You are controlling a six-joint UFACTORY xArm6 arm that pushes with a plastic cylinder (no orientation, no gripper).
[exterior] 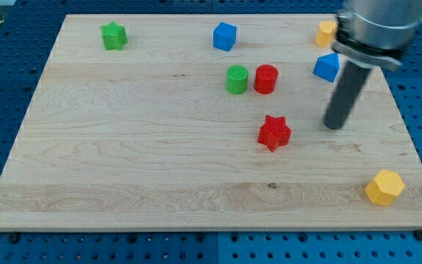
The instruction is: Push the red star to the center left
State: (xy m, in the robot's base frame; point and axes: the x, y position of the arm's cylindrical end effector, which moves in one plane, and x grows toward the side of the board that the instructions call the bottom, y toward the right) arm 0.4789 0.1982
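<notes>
The red star (274, 133) lies on the wooden board (123, 147), a little right of the middle. My tip (333, 126) rests on the board to the star's right, about a block's width away and not touching it. The dark rod rises from the tip toward the view's top right, where the arm's grey body shows.
A green cylinder (237, 79) and a red cylinder (266, 78) stand side by side above the star. A blue block (327, 67) sits just above my tip, just left of the rod. Also here are a blue cube (225, 36), a green star (113, 35), an orange block (326, 33) and a yellow hexagon (384, 187).
</notes>
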